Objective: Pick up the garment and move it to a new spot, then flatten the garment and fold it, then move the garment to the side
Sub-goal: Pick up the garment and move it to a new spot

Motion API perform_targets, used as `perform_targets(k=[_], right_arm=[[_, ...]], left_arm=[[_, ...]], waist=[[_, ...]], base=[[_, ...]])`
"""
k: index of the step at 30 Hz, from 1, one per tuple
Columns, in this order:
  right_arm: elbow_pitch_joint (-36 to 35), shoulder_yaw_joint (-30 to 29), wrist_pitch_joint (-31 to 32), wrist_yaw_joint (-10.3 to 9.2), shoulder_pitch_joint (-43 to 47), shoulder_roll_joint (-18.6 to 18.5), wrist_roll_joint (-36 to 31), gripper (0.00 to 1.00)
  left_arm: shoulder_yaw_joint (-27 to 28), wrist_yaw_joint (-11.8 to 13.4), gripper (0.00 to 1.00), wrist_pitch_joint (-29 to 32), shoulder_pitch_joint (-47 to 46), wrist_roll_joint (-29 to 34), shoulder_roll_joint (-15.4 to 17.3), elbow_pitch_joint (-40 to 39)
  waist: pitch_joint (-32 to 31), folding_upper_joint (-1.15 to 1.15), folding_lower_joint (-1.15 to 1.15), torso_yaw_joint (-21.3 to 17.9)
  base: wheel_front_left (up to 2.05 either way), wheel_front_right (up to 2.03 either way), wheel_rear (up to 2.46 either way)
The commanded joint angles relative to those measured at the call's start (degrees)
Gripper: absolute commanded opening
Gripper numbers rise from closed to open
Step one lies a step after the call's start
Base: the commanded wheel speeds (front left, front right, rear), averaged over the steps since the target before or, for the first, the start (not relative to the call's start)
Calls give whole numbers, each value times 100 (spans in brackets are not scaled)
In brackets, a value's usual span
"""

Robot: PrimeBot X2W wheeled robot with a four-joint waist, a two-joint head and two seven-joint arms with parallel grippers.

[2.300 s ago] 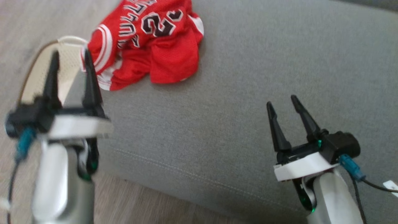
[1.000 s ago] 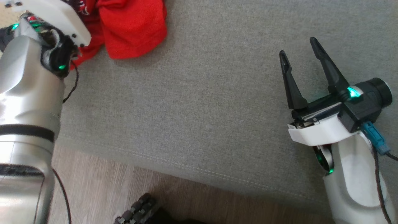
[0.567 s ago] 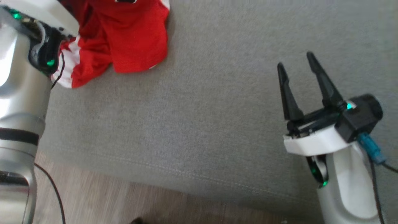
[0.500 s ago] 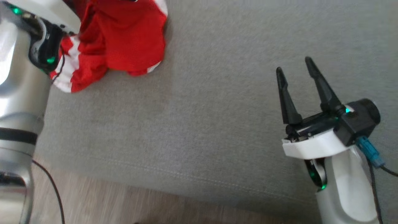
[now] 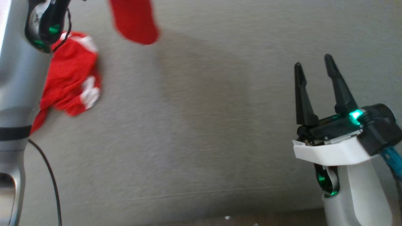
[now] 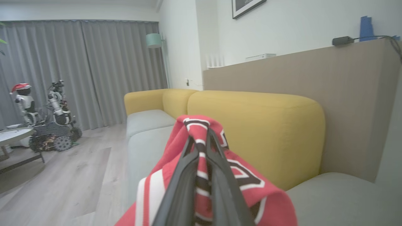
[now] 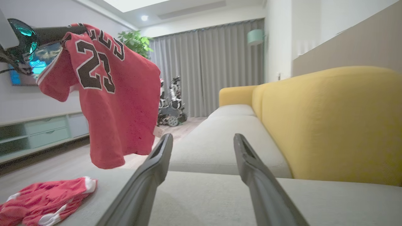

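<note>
The garment is a red jersey with the number 23. It hangs in the air over the grey sofa seat, pinched at its collar by my left gripper, which is shut on it. Red and white cloth drapes around both fingers. In the head view only the jersey's lower hem and my left forearm appear. My right gripper hovers open and empty low over the seat at the right, well apart from the jersey; its fingers point along the sofa.
Red shorts with white trim lie crumpled on the seat by my left arm. A yellow backrest runs along the far side. Another robot stands by the curtains; a low cabinet lines the wall.
My left gripper has raised the jersey off the seat, and it now hangs free while the red shorts stay behind. The head camera has shifted. My right gripper stays open.
</note>
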Motion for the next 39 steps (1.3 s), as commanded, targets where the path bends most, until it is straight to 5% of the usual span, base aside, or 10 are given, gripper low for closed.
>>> perform_targets(k=[1,14,26,28,29,30,34,39], right_arm=[[-298,138,-23,36,-60,82,101,100],[-789,45,-23,36,-110,83,588,100],[-863,3,-23,36,-158,84,792,100],[-833,26,-23,36,-161,84,791,100],[-814,26,-23,36,-162,84,781,100],[-790,30,-23,36,-159,84,766,100],[-694,20,-23,36,-116,84,655,100],[-452,44,-23,36,7,84,422,100]], left_arm=[[143,89,0,145,-383,38,234,-350],[-675,472,0,572,431,81,-565,-568],[-1541,454,0,-761,1490,514,-1325,789],[-1559,294,49,-985,1557,421,-1448,929],[-1563,168,93,-1070,1586,346,-1509,951],[-1571,43,100,-1128,1613,271,-1561,970],[-1519,-204,100,-1273,1733,33,-1694,824],[-767,3,100,-1312,2359,122,-1728,-279]], waist=[[-52,0,0,-742],[648,0,0,-2108],[1130,0,0,-2333],[1100,0,0,-2267],[1066,0,0,-2216],[1019,0,0,-2161],[726,0,0,-1863],[176,0,0,-1147]], base=[[0,0,0],[0,0,0],[0,0,0],[0,0,0],[0,0,0],[0,0,0],[0,0,0],[0,0,0]])
